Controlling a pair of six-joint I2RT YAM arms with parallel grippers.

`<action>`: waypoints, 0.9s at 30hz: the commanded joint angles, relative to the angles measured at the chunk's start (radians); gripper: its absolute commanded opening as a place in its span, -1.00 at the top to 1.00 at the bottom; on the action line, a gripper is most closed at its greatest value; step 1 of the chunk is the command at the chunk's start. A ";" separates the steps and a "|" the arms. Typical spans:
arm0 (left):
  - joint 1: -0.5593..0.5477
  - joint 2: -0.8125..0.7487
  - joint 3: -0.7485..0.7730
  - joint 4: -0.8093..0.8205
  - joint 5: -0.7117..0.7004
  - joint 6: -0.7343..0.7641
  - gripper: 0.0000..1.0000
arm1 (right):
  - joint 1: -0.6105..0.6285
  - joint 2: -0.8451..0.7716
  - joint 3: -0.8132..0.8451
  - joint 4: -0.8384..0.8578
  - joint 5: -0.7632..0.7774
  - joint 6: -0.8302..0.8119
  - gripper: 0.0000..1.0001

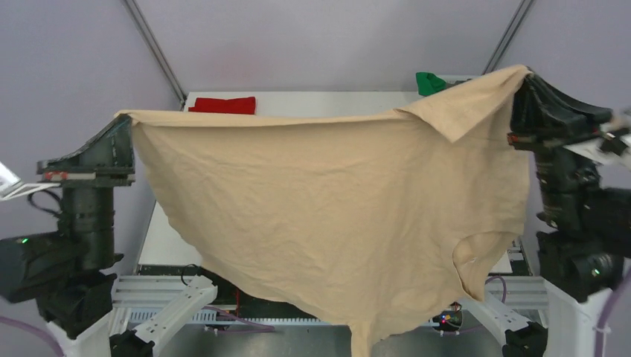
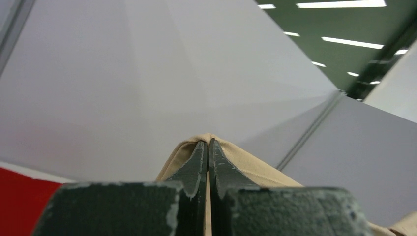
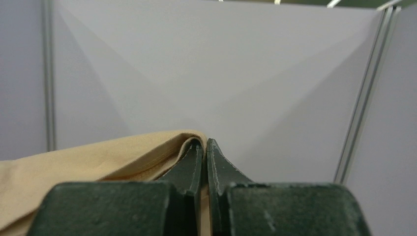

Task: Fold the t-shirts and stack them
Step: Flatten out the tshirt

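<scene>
1. Top external: beige t-shirt (image 1: 327, 216) hanging spread above the table's (image 1: 335, 104) near edge, corners pinched in left gripper (image 1: 128, 120) and right gripper (image 1: 525, 76), both clamped.
2. Lower level and taut onto the table.
3. Red t-shirt (image 1: 223, 105) folded at the table's far edge.

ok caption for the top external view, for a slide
The left gripper and right gripper hold the beige t-shirt spread in the air, the red t-shirt folded on the table behind.

I see the beige cloth t-shirt (image 1: 327, 216) hanging between the left gripper (image 1: 125, 119) and the right gripper (image 1: 525, 76). Behind it, on the white table (image 1: 335, 101), a red folded t-shirt (image 1: 223, 105) lies left, a green cloth (image 1: 429, 83) right.
</scene>
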State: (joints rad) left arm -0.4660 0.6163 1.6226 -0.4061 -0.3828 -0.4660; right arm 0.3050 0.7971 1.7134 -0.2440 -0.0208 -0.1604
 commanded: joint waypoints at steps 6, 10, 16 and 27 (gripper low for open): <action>0.012 0.340 -0.343 0.155 -0.521 0.031 0.96 | -0.003 0.202 -0.508 0.367 0.384 -0.055 1.00; 0.113 0.661 -0.344 0.203 -0.418 -0.036 0.96 | -0.003 0.407 -0.638 0.514 0.431 -0.026 1.00; 0.226 1.197 -0.121 0.187 -0.227 -0.114 0.94 | -0.010 0.850 -0.544 0.591 0.473 0.009 0.95; 0.257 1.396 0.178 0.115 -0.043 -0.097 -0.99 | -0.034 1.319 0.115 0.161 0.453 0.053 -0.96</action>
State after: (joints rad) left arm -0.2020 2.1063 1.7195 -0.3279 -0.5098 -0.5560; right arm 0.2779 2.1609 1.6985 0.0437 0.4202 -0.1410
